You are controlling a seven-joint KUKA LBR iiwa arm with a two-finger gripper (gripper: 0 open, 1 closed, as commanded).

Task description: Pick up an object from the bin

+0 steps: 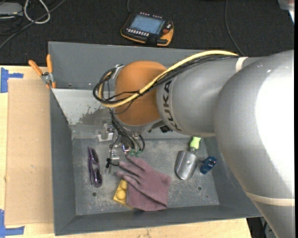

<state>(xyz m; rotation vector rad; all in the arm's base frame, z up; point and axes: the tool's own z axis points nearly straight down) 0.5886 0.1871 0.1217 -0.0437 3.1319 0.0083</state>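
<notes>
One mauve glove (146,185), tool (113,160) beside it

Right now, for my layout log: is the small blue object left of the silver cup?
No, in the camera view the small blue object lies right of the silver cup.

Arm (248,108): silver, reaches in from right, last link sloping down-left.
Wrist: orange cover (136,98); yellow/blk cables (198,57) looped round it.
Gripper (114,157): below cover, pointing down, prob. near vertical; part-hidden by cabling.

Dark floor (89,14), loose cables (32,4)
</notes>
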